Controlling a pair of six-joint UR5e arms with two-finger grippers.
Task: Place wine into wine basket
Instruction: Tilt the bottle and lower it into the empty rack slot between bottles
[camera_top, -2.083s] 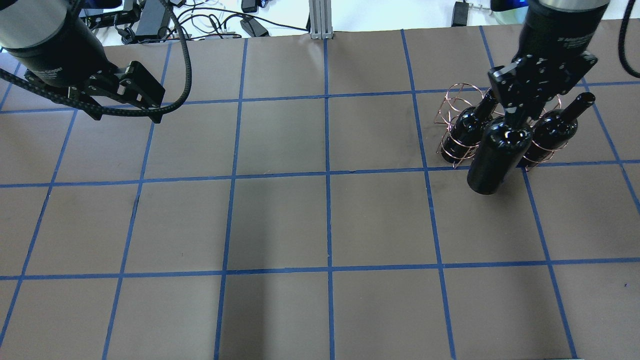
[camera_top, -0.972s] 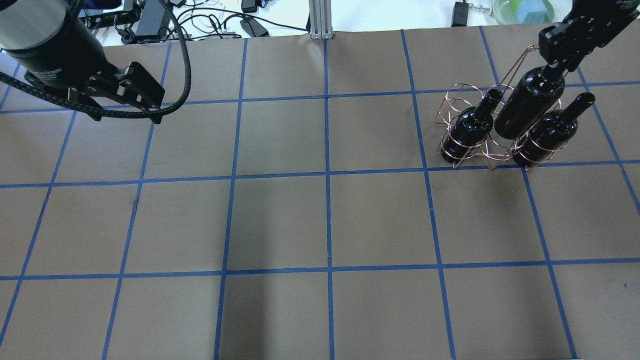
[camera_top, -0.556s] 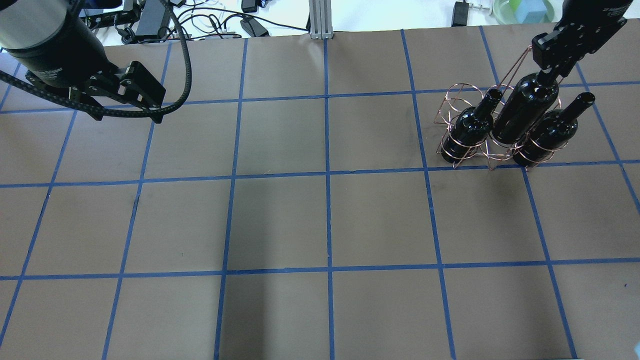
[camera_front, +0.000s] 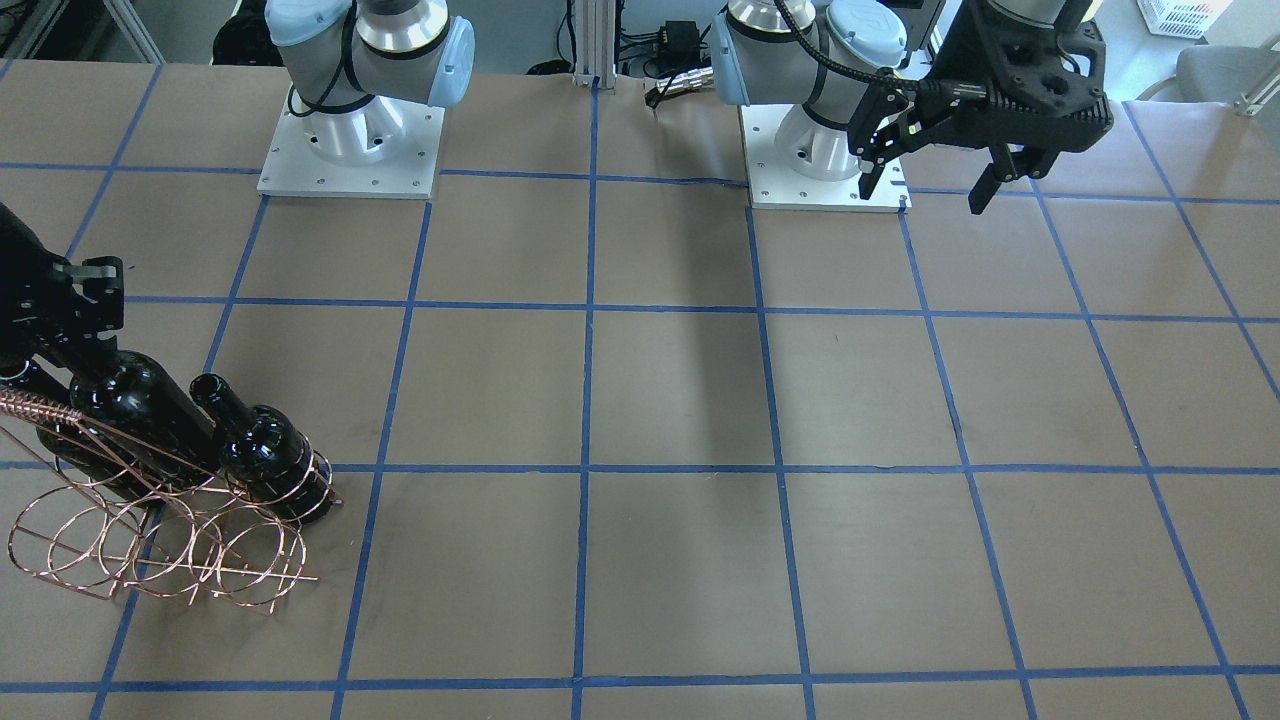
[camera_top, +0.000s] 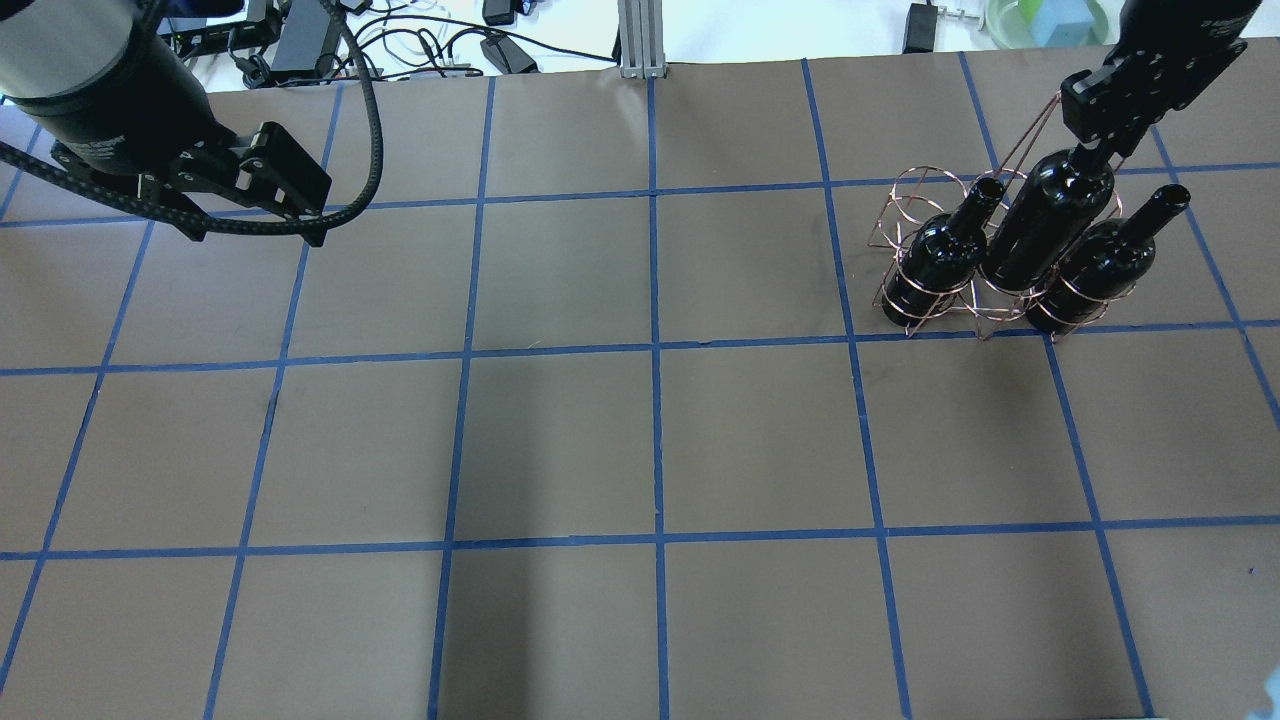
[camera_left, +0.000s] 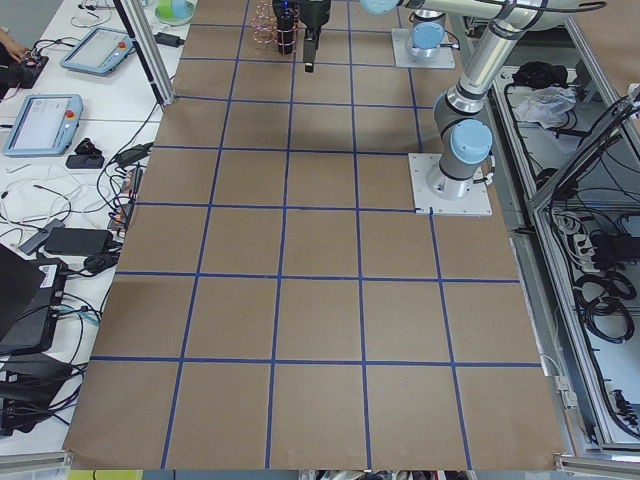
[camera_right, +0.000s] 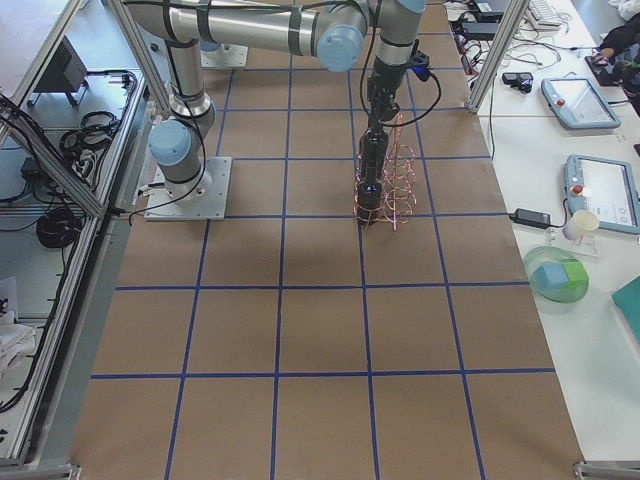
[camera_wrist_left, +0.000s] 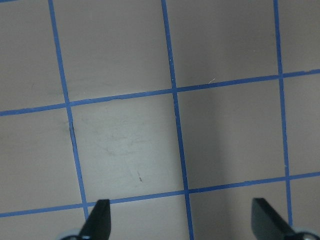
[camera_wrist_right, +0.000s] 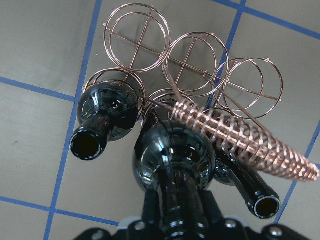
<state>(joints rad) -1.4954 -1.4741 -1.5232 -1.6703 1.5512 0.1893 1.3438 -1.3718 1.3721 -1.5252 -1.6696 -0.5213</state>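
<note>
Right end effector (camera_top: 1097, 150) pinches the wine (camera_top: 1045, 235) by its neck. The wine hangs straight below it, base down in the basket's (camera_wrist_right: 240, 140) middle loop, w/ a seated bottle (camera_wrist_right: 107, 107) close on either side. Can't tell if the base touches the counter (camera_top: 560, 450). Likely heavy, rigid, glossy glass, so slippery and breakable — the neck just under the rim looks the safest hold. Left end effector (camera_wrist_left: 182, 225) is spread, holding nothing, well apart over the counter.
</note>
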